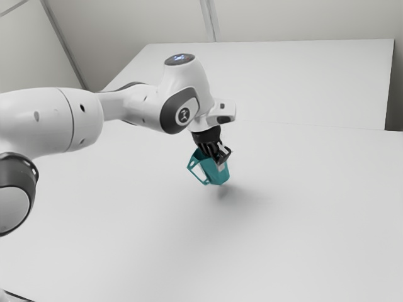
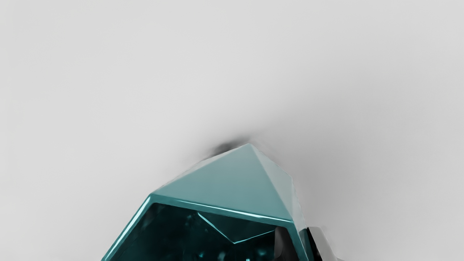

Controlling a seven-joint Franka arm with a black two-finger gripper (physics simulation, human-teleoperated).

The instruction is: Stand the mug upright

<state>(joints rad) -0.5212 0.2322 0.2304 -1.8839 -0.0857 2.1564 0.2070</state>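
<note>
The tool points down near the middle of the exterior view, clamped on the wall of the teal mug: in the wrist view one finger sits inside the rim and the other lies against the outer face. The mug hangs tilted below the tool, its mouth turned up toward the wrist camera and its faceted side sloping away from the rim. Its angular handle juts toward the exterior view's left. The lowest corner seems to be at or just above the bench, though the view hardly settles which. A soft shadow lies under the mug and spreads to the exterior view's right. The white arm reaches in from the exterior view's left. On the far side stand another pale, flat surface and a light wall.
</note>
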